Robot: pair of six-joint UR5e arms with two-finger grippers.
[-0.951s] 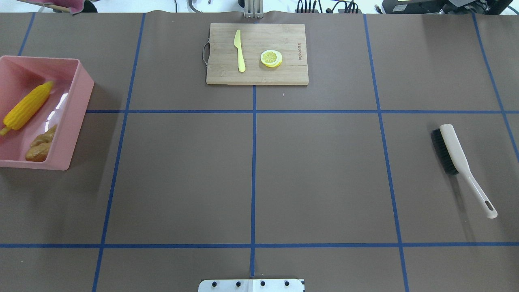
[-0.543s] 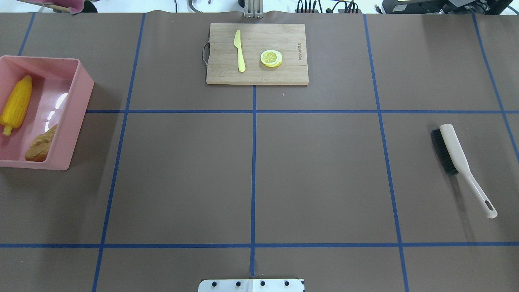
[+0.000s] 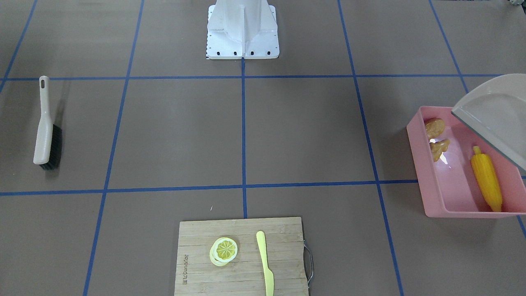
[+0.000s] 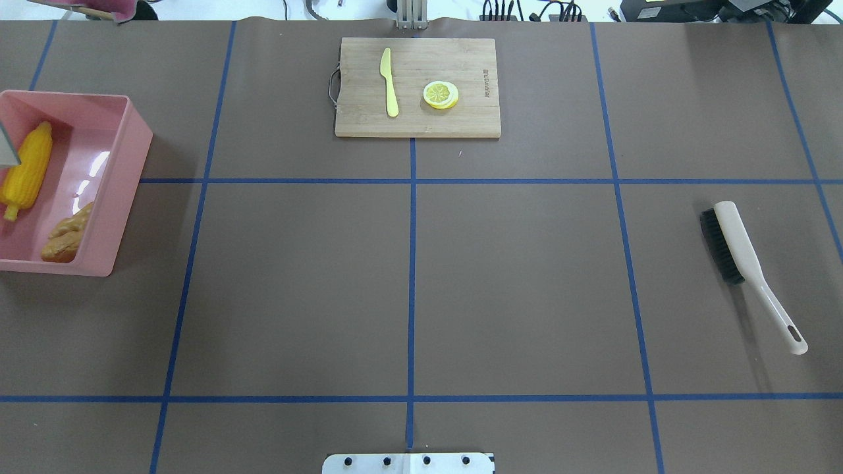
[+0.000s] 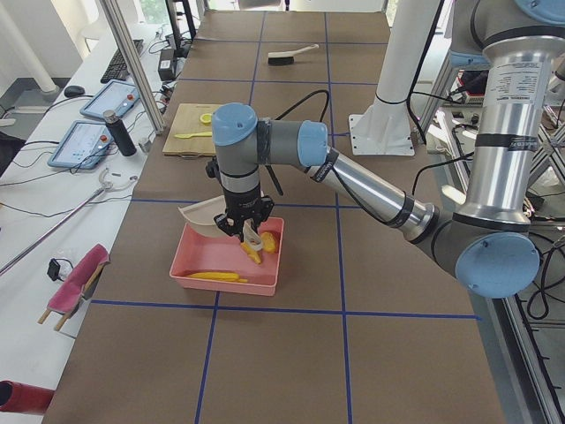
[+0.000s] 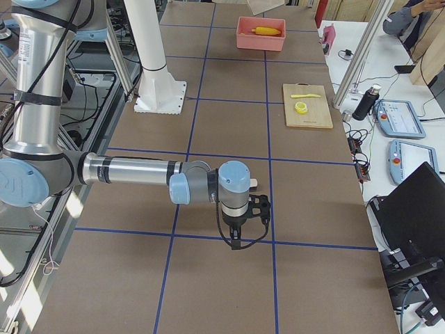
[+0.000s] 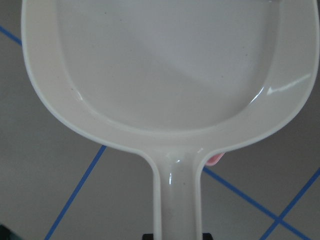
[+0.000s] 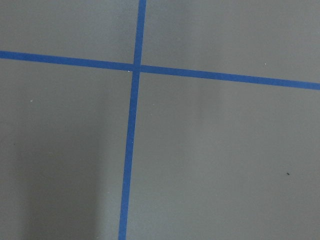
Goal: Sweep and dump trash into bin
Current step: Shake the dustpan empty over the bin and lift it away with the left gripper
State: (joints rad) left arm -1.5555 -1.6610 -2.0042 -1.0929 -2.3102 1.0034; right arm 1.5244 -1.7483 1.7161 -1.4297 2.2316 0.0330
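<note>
The pink bin (image 3: 444, 205) stands at the table's left end, also seen in the overhead view as the bin (image 4: 128, 184). Inside it lie the trash pieces: a yellow corn cob (image 3: 487, 183), a brown potato (image 3: 434, 127) and a tan ginger root (image 3: 439, 149). The beige dustpan (image 3: 493, 115) hangs tilted over the bin's outer side, empty in the left wrist view (image 7: 165, 65). My left gripper (image 5: 242, 231) is shut on its handle. My right gripper (image 6: 236, 242) hovers over bare table, and it is open.
A beige brush (image 4: 737, 250) with black bristles lies on the table's right side. At the far edge sits a wooden cutting board (image 4: 461, 118) with a yellow plastic knife (image 4: 390, 82) and a lemon slice (image 4: 440, 94). The robot's white base (image 3: 242, 28) stands at the middle of the table's near edge.
The corn cob slid from a diagonal lie to the bin's outer side. A grey edge of the dustpan has come into the overhead view's left edge.
</note>
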